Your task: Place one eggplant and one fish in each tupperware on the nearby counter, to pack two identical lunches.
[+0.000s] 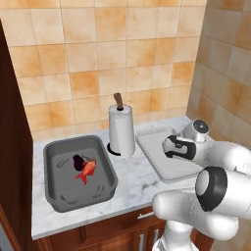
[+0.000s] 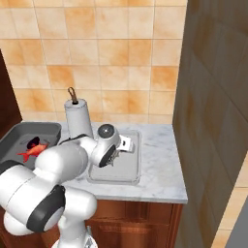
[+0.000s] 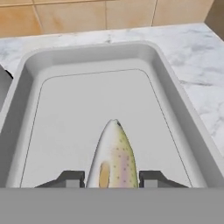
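The pale grey-white tupperware (image 3: 87, 52) lies under my gripper (image 3: 111, 178). A silvery speckled fish (image 3: 114, 153) sits between the two finger tips, its nose pointing into the container, and the tips press its sides. From the left base view the hand (image 1: 177, 147) hovers over this shallow tupperware (image 1: 157, 159). To its left stands the deep dark grey tupperware (image 1: 49, 162), with a dark purple eggplant (image 1: 78, 161) and a red-orange fish (image 1: 87, 169) lying together inside it.
An upright white paper-towel roll (image 1: 121, 130) stands between the two containers. A tiled wall runs behind the marble counter (image 1: 132, 184). A dark cabinet side borders the left and a tall panel (image 2: 213, 97) closes the right.
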Controlling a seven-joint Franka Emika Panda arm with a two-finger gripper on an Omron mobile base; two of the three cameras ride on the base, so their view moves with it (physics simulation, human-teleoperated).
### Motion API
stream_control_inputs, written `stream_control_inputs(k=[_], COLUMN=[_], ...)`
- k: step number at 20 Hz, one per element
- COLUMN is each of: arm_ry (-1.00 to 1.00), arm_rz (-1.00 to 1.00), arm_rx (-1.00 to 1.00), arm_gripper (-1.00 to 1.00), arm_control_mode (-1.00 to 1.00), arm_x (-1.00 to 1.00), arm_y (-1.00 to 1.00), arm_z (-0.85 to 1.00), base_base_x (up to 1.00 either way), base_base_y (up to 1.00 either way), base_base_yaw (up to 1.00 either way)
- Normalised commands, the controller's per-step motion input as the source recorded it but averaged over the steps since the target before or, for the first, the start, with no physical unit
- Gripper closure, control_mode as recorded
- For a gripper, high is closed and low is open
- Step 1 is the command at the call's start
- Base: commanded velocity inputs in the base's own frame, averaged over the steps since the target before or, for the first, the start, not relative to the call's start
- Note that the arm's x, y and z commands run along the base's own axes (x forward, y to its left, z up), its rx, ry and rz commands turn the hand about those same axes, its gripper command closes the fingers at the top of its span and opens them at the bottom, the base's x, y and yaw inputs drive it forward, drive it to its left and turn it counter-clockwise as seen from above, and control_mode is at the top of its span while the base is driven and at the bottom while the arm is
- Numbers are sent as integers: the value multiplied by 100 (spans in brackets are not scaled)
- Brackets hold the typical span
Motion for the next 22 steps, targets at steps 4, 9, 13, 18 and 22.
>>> stream_control_inputs(k=[4,9,13,18,22], arm_ry=[0,0,0,0,0], arm_rz=[-1,-1,-3,0,0], arm_rx=[0,0,0,0,0], arm_gripper=[-100,-100,-100,-100,-100], arm_control_mode=[-100,-100,-100,-100,-100], arm_x=[23,24,-66,-100,-100], arm_y=[-15,0,-3,-5,-1], arm_z=[-17,7,87,99,100], base_base_x=[0,0,0,0,0], base_base_y=[0,0,0,0,0], base_base_yaw=[0,0,0,0,0])
